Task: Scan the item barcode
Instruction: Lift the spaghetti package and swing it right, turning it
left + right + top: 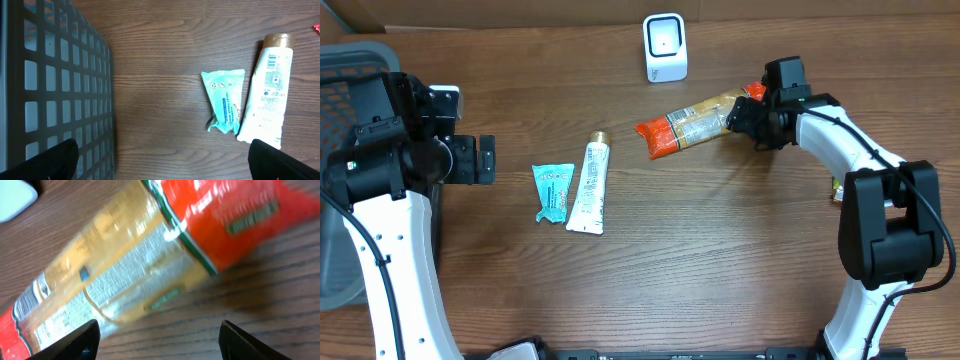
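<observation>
Right gripper [738, 118], jaws wide, at the end of the snack packet [685, 127] near the far-edge scanner [665, 47]; tube [589, 187] and wipes pouch [552, 192] lie touching, left of centre; left gripper [488, 160] gapes beside basket [340, 60]

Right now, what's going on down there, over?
Left jaws open, beside basket. Right jaws apart at snack packet, close to the white scanner. Nothing between them.

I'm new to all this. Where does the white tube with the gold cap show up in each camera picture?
Overhead: the white tube lies left of centre, cap toward the top of the picture.
Left wrist: it lies at the right side, cap at the top.
Right wrist: not in it.
Shared landmark: the teal packet, right beside the tube on its left in both views that show it.
</observation>
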`<state>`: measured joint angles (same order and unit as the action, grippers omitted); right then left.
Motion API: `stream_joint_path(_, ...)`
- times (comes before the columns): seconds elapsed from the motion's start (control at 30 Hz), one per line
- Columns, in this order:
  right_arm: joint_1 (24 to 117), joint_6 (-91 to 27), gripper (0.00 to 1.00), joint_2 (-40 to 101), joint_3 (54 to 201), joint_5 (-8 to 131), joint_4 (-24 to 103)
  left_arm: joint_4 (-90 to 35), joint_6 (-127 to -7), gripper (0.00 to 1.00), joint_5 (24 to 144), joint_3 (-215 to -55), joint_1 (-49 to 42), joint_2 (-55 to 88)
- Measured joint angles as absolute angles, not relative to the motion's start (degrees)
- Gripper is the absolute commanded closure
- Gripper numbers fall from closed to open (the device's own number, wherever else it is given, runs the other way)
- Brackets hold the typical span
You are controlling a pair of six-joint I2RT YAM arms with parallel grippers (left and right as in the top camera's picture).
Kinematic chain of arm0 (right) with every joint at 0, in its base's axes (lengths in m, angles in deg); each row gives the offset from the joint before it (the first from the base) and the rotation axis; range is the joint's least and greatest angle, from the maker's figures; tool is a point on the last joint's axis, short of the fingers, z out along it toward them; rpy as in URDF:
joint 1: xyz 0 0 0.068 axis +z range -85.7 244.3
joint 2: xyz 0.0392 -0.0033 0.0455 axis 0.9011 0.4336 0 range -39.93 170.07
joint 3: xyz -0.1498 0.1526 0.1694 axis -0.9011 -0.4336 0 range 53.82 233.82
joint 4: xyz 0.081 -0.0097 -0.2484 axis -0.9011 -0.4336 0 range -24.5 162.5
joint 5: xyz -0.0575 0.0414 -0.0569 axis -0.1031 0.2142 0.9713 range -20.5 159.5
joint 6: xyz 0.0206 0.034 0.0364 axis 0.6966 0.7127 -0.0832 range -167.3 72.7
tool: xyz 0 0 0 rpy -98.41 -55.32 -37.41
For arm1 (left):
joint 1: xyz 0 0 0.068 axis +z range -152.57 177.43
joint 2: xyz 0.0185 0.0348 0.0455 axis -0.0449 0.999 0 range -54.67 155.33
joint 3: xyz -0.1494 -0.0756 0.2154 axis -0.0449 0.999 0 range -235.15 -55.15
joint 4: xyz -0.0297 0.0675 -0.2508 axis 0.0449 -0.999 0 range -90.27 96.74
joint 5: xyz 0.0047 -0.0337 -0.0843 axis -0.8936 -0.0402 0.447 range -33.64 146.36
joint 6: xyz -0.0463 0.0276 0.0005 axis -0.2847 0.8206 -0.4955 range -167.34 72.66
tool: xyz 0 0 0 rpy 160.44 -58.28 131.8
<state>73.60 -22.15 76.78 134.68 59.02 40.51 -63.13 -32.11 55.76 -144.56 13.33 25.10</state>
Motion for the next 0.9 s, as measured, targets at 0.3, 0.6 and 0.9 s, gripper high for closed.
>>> stream_joint_path(0.3, 76.8, -18.8, 0.22, 76.2, 140.1, 52.9, 37.2, -63.1, -32.1, 0.00, 55.7, -144.6, 13.3, 25.1)
stream_joint_path(0.6, 85.5, -12.4, 0.21, 77.1, 140.9, 60.8, 51.3, -63.1, -32.1, 0.01, 55.7, -144.6, 13.3, 25.1)
stream_joint_path(0.9, 87.2, -12.9, 0.18, 82.8, 141.1, 65.1, 49.8, -63.1, -32.1, 0.00, 55.7, -144.6, 13.3, 25.1)
